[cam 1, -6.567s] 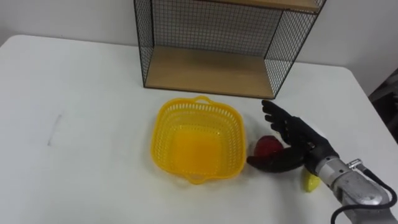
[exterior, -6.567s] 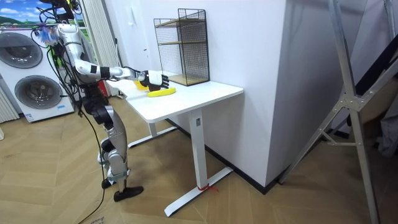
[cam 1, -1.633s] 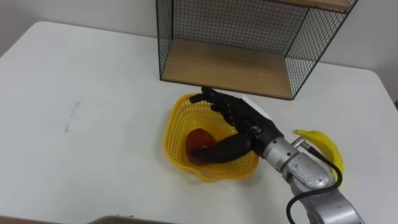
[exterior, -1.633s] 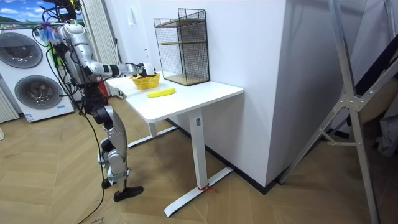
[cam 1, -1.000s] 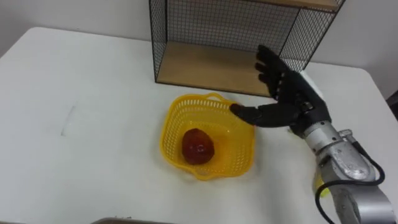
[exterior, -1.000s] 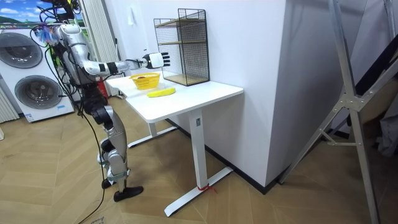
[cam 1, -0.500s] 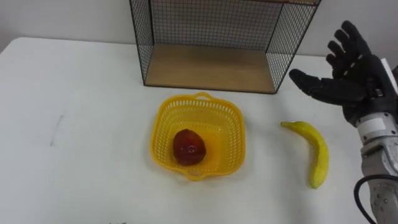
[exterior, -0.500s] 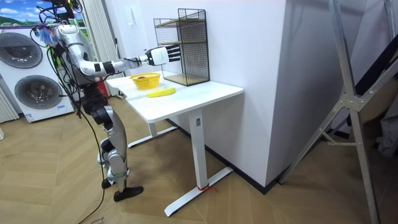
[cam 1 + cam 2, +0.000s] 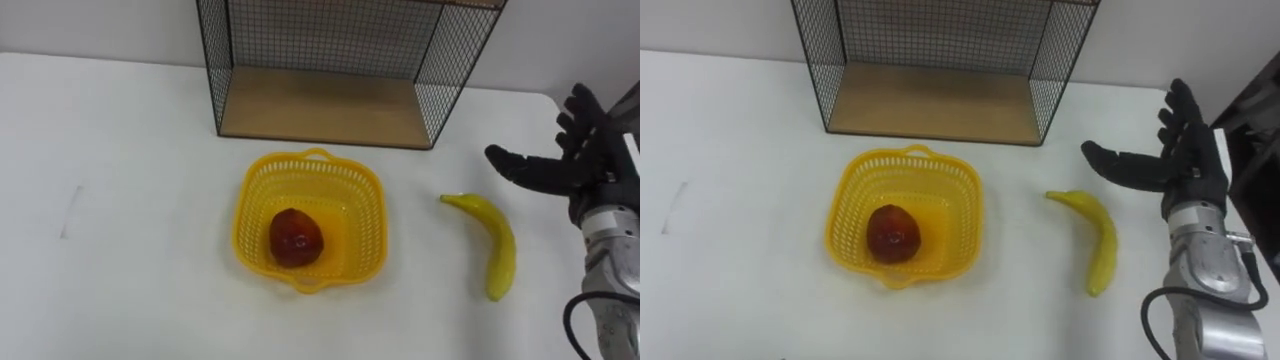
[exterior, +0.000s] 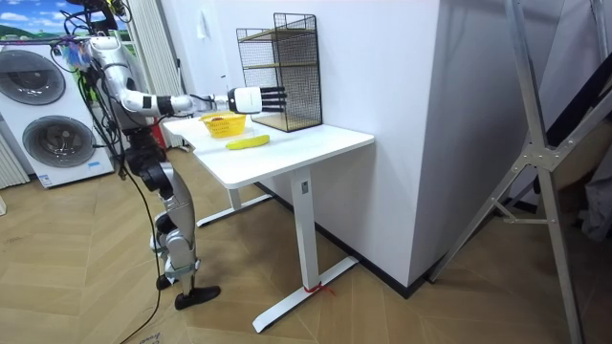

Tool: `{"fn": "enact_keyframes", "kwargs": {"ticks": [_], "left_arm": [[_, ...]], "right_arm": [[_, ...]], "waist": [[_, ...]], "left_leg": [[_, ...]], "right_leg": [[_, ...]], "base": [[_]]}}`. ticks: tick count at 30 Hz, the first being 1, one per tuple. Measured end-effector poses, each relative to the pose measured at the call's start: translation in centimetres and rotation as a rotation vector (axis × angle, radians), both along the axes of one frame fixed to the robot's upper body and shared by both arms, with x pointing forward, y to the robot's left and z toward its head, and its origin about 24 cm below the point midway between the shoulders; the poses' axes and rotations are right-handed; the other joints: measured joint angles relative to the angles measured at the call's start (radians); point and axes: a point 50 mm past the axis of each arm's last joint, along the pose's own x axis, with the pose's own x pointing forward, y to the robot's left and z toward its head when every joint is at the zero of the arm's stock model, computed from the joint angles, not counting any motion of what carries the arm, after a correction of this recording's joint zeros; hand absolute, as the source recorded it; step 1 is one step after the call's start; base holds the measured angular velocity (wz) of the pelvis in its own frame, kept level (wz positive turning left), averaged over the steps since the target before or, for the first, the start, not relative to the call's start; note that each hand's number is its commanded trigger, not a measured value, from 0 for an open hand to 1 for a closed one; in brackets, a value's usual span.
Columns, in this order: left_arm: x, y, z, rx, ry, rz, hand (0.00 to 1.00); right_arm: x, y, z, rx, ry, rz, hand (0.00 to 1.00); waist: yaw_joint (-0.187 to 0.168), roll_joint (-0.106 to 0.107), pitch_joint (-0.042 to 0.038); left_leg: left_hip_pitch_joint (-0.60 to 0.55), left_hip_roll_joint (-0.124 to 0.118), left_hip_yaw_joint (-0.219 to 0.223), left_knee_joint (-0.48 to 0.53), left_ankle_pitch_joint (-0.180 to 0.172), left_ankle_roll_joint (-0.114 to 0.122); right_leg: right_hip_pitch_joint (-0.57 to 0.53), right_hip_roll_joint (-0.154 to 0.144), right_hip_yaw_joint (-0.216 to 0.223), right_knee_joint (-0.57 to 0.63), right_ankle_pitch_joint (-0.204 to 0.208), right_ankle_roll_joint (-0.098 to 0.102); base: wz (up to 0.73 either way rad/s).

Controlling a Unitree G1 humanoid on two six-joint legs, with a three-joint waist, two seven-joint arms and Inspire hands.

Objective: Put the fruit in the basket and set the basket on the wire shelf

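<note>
Lower your right hand (image 9: 585,168), fingers spread wide, to the banana (image 9: 505,250) at its 7 o'clock and grasp mid-length.

The shelf (image 9: 320,100) stands at the back of the table (image 9: 130,180). The basket (image 9: 365,215) sits just in front of it, near the table's middle, with the round fruit (image 9: 295,237) inside. The banana (image 9: 497,252) lies on the table to the basket's right, apart from it. The right hand (image 9: 575,165) is right of the banana and slightly behind it, near the table's right edge.
</note>
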Motion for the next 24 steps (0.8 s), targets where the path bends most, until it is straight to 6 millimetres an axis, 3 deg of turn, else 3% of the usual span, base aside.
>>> {"fn": "enact_keyframes", "kwargs": {"ticks": [12,24], "left_arm": [[0.5,0.1,0.2,0.006,-0.019,-0.005,0.0],[0.4,0.2,0.2,0.013,-0.011,-0.005,0.0]], "right_arm": [[-0.3,0.3,-1.8,-0.155,0.145,0.083,0.0],[-1.9,0.9,-5.7,-0.332,0.402,0.178,0.0]], "waist": [[0.001,0.003,0.0021],[0.025,-0.019,-0.0057]], "left_leg": [[-0.001,0.001,-0.002,0.0,0.0,0.0],[0.0,0.0,0.0,-0.001,0.0,0.0]], "right_leg": [[-0.001,-0.001,0.0,0.0,0.0,0.0],[0.001,-0.003,0.002,0.0,0.0,0.0]], "base": [[0.0],[0.0]]}}
